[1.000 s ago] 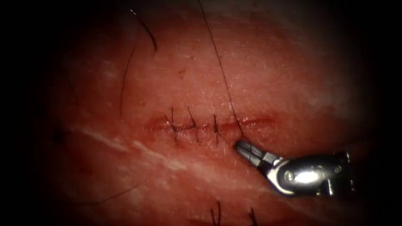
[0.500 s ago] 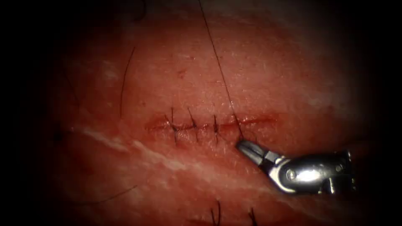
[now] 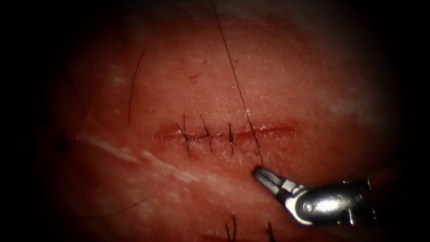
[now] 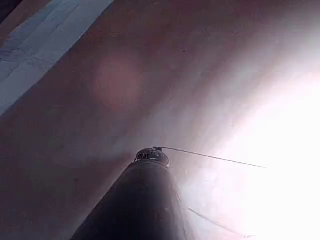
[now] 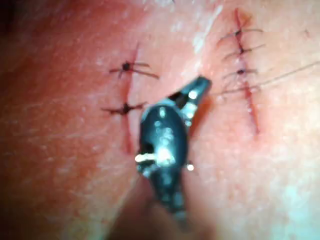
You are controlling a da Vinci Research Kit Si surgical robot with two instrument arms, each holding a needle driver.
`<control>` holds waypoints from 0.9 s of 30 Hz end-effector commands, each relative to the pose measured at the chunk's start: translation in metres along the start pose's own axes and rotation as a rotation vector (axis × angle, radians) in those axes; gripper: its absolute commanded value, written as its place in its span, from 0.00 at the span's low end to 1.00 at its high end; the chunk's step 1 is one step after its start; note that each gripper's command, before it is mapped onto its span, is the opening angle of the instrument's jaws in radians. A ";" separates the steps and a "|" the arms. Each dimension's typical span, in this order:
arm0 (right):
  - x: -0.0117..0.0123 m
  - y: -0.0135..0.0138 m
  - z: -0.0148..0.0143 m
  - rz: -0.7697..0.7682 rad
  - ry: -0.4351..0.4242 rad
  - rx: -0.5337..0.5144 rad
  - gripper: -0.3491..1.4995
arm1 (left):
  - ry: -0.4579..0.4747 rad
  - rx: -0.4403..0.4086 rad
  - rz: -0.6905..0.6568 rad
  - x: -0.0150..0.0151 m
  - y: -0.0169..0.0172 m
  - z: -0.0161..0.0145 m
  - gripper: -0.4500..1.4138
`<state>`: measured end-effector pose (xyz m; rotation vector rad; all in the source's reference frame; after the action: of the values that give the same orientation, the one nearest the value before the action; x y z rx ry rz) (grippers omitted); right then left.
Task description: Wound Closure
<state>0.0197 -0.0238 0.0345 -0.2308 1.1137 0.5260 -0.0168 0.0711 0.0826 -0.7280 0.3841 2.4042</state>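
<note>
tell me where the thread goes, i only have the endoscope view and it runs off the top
Observer: In the left wrist view the thread runs straight to the tip of the left end effector. The shaft hides whether it is gripped.
Operator: is the right one holding thread
Observer: In the right wrist view a strand reaches the tip of the right end effector. I cannot confirm a grip.
Operator: what's beside it
Observer: A second cut with two stitches lies on one side of that tool, and the stitched cut lies on the other.
</note>
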 end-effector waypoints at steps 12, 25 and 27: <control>-0.0021 -0.0037 -0.0007 -0.003 -0.006 0.004 0.00 | 0.003 0.049 0.009 0.0007 -0.0024 0.0017 0.00; -0.0037 -0.0047 -0.0018 0.001 -0.030 0.024 0.00 | -0.002 0.057 0.011 0.0004 -0.0016 0.0014 0.00; -0.0037 -0.0046 -0.0017 0.002 -0.028 0.022 0.00 | 0.025 0.030 0.006 0.0003 -0.0009 0.0009 0.00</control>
<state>0.0194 -0.0282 0.0363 -0.2066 1.0925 0.5150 -0.0165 0.0717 0.0827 -0.7395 0.4330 2.3932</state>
